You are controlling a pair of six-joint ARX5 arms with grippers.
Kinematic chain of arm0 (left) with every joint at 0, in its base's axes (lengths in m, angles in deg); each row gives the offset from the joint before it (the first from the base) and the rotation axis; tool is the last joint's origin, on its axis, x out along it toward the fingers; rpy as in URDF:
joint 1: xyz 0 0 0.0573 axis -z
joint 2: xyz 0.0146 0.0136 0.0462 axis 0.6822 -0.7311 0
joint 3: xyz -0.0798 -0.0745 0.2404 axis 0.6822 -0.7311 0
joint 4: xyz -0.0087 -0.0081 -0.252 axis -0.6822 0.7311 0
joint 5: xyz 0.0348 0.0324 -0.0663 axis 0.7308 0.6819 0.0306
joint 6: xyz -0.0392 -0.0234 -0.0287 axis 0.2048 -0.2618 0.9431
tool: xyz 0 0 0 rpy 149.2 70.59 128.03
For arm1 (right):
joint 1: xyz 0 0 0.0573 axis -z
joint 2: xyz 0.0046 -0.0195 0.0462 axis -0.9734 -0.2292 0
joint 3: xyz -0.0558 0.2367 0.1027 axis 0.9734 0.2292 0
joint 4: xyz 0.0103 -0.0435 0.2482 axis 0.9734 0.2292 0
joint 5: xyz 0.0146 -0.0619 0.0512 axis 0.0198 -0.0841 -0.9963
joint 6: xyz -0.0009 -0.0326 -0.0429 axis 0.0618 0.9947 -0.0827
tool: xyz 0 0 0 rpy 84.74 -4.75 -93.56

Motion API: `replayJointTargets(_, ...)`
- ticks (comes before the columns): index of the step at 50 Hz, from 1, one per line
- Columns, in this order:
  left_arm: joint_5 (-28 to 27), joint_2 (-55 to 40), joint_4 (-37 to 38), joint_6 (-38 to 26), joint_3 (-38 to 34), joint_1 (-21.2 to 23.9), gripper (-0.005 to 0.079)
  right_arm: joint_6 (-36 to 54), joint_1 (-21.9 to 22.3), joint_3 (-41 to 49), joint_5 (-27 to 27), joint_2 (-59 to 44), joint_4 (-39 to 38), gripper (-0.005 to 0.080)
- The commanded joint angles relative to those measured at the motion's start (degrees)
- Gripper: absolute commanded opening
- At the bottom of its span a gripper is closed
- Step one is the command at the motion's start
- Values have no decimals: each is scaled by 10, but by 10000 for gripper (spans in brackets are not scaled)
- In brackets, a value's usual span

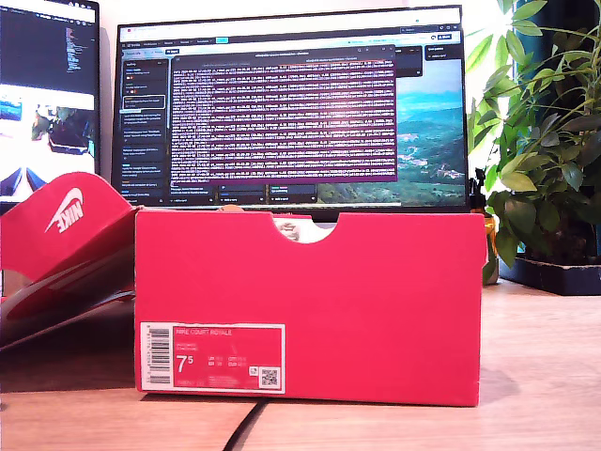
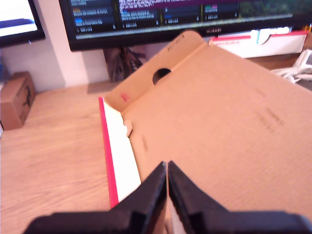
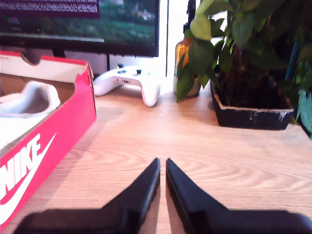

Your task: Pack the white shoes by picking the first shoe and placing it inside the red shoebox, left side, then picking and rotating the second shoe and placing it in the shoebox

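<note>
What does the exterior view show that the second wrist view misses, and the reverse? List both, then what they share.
Only the exterior view: the white label, the lid, a black cable.
Only the second wrist view: a shoe inside the box, a white controller, my second end effector.
Both: the box, the monitor, the plant.

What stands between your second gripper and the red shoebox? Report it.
Nothing visible. Only bare wooden table lies between my second gripper and the red shoebox; the white controller and potted plant sit farther back, off that line.
</note>
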State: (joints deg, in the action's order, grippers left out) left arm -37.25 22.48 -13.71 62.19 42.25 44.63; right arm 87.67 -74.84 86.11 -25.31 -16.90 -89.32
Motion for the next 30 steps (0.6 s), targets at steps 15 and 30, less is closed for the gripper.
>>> replayJointTargets(15, -10, 42, -8, 6, -29, 0, -19, -8, 3, 26, -6, 61, 35, -12)
replayJointTargets(30, -10, 98, 38, 9, -29, 0, -19, 3, 3, 26, -12, 136, 89, -12)
